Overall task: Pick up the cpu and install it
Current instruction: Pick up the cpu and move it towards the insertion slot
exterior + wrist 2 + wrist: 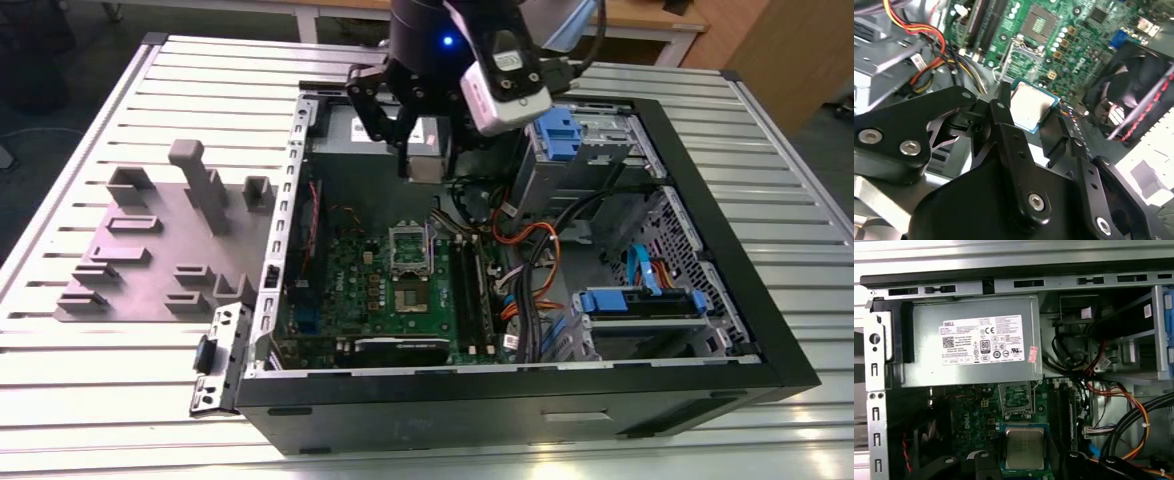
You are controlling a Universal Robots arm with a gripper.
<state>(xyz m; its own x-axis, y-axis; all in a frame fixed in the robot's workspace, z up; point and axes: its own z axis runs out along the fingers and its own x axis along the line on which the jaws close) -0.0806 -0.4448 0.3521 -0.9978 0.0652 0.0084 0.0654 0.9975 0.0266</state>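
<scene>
My gripper [422, 170] hangs over the open computer case [747, 350], near its far end, and is shut on the cpu [426, 158]. In both wrist views the cpu [1030, 106] [1024, 447] is a small square chip with a silver top and a blue-green rim, clamped edge to edge between the black fingers [1004, 112]. Beneath it lies the green motherboard [360, 290]. The silver socket frame [1015, 399] [407, 243] [1021, 55] on it sits apart from the held cpu, a little toward the case's middle.
A grey power supply [974, 342] with a white label fills the case end by the gripper. Orange, yellow and black cables [527, 260] and blue drive bays [641, 300] crowd the exterior view's right. A black fan [1124, 90] is close by. A grey fixture plate [160, 240] lies outside the case.
</scene>
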